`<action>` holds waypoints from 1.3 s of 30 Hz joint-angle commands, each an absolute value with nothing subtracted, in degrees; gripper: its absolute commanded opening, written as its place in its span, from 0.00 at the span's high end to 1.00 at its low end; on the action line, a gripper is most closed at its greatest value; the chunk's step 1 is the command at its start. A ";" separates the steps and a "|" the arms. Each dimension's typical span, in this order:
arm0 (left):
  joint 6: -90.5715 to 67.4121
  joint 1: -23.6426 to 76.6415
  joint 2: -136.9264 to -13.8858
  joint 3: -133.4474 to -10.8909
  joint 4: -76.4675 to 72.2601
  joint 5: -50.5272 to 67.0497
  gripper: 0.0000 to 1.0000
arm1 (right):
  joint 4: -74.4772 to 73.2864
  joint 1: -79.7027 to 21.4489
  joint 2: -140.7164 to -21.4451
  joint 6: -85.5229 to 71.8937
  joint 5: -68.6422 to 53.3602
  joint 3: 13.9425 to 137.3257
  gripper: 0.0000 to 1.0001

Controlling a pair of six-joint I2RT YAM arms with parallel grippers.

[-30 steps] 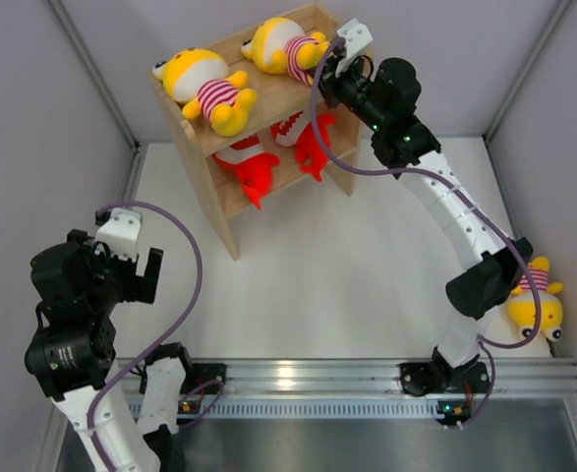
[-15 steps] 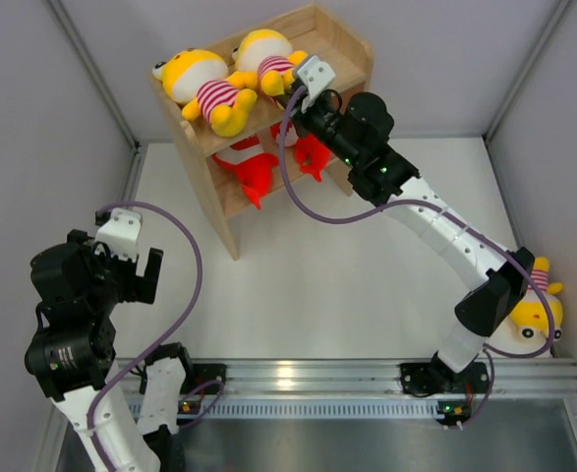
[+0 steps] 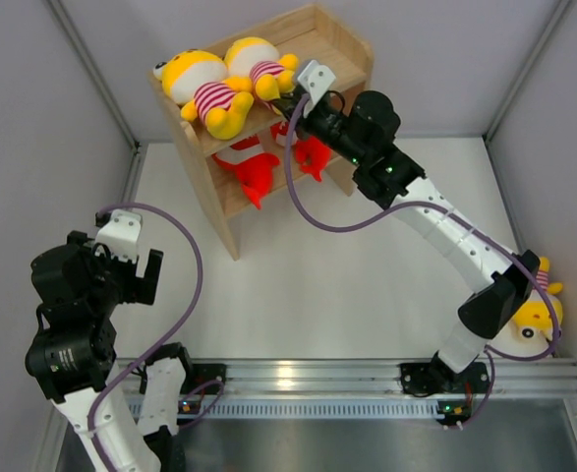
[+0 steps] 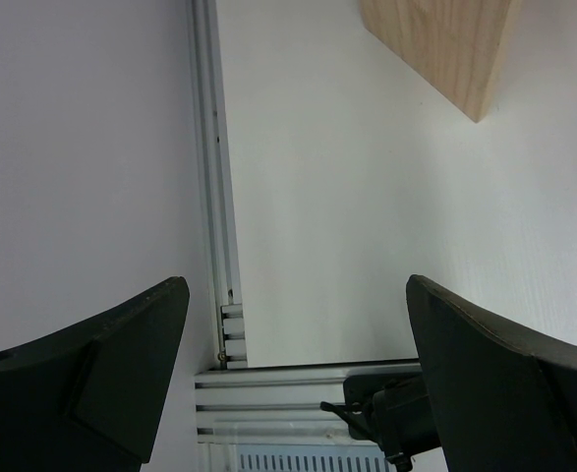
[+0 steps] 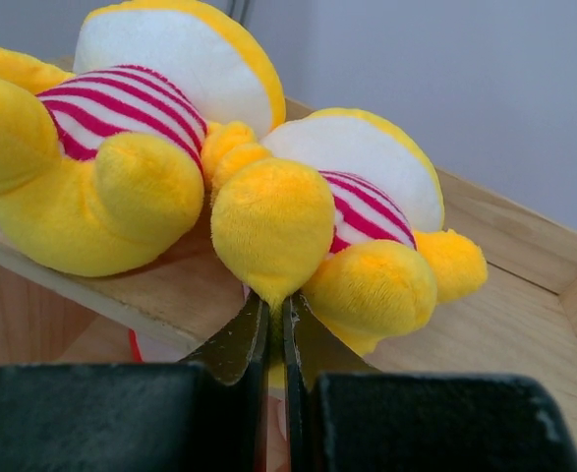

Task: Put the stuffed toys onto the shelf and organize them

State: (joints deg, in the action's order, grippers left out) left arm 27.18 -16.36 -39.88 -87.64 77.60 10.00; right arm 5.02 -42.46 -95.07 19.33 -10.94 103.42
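The right gripper (image 5: 276,313) has its fingers pressed tight together, tips on the foot of a yellow toy (image 5: 367,187) on top of the shelf (image 3: 342,44), just beside a second yellow toy (image 5: 121,128); two red toys (image 3: 254,169) lie on the shelf's lower level. It should nudge softly and keep low, so the toy sits snug and does not slip off the shelf's front edge. The left gripper (image 4: 296,295) is wide apart and empty, far from the shelf, as is a third yellow toy (image 3: 536,313).
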 commanded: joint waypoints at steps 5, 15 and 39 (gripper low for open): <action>27.77 -16.00 -39.11 -87.19 75.32 9.14 0.02 | 2.47 -42.10 -96.15 18.72 -13.54 111.09 0.68; 27.95 -15.82 -39.11 -86.92 75.41 9.49 0.02 | 0.88 -40.52 -90.01 18.72 -11.95 106.52 0.01; 27.33 -15.12 -38.41 -85.17 75.24 10.46 0.01 | -22.93 -23.67 -67.53 -6.75 18.17 94.51 0.00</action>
State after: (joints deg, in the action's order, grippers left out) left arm 27.73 -15.81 -39.18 -86.24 77.56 9.80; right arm -14.94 -30.70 -74.98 3.49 0.64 99.26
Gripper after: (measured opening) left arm 0.985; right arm 0.993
